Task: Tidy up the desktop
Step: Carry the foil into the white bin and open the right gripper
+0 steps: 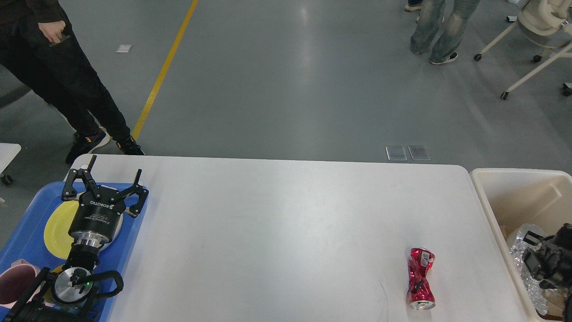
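Observation:
The white desktop (277, 232) fills the middle of the head view. A crushed red can (420, 278) lies on it at the front right. My left gripper (114, 172) is open and empty, fingers spread, above the far end of the blue tray (129, 241) at the left edge. My right gripper (543, 257) is a dark shape low over the cream-white bin (489, 223) at the right, above crumpled silver foil (520, 243); its fingers cannot be told apart.
The tray holds a yellow plate (56, 228) and a pink bowl (13, 286) under my left arm. A person in black (67, 76) stands beyond the table's far left corner. Another person's legs (438, 31) and a wheeled chair (536, 36) are farther off.

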